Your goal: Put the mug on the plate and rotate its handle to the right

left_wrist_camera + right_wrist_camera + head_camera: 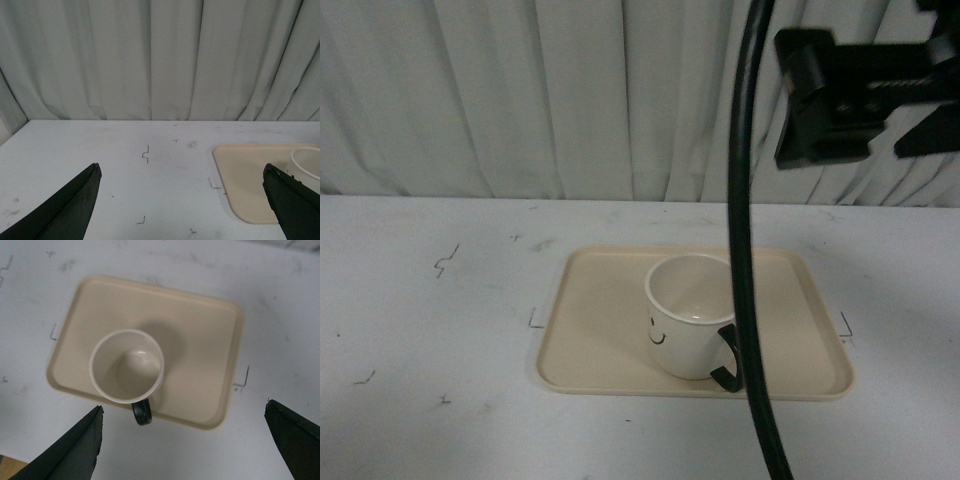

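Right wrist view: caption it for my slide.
Open right gripper above a cream mug upright on a beige plate.

Lettering, numbers, brands: none legible in any view.
Cream-white cylindrical mug (690, 315): carries a black hand-drawn smiley face (657, 333) on its side, a short eye stroke above a curved mouth; shown in the front view only.
White tabletop (420, 300): thin black corner marks (535, 320) drawn just beside the short sides of the flat beige rectangular tray (600, 330), and similar small strokes lie farther off; none forms a character.
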Available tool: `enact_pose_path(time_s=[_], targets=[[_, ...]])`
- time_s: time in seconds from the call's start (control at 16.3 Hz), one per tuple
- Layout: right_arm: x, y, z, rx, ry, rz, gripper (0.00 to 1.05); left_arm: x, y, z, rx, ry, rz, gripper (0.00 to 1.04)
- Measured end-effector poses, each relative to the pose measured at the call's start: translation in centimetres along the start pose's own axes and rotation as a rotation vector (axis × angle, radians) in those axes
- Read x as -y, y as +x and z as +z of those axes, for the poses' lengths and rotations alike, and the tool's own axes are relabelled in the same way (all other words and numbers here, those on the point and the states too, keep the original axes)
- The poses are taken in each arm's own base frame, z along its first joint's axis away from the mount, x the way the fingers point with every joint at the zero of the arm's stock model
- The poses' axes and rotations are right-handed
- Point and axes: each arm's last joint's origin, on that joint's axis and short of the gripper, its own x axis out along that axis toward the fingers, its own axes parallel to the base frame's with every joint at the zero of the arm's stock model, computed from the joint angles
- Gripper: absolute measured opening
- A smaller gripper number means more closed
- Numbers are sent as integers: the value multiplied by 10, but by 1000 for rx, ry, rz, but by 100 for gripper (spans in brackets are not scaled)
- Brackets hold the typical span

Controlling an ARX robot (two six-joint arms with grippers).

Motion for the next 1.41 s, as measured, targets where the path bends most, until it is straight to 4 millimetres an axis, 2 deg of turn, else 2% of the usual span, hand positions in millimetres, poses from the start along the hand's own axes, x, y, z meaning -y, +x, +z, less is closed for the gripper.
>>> enact_pose_path(time_s=[0.37,0.74,0.86,1.1,1.29,1.35,1.41], targets=[[-2,27,3,-104,80,-30,98,0,0,0,0,0,0,98],[-1,85,-3,-203,231,-116,98,0,0,0,0,0,0,98],[-1,103,-11,-227,277,-126,98,0,0,0,0,0,0,98],[-4,128,-22,-247,368,-121,98,0,0,0,0,0,0,98],[-18,145,-26,-260,420,-96,98,0,0,0,0,0,0,98],[-21,149,-27,-269,430,-90,96,0,0,0,0,0,0,98],[-26,155,-29,-290,434,-87,87,0,0,0,0,0,0,98]])
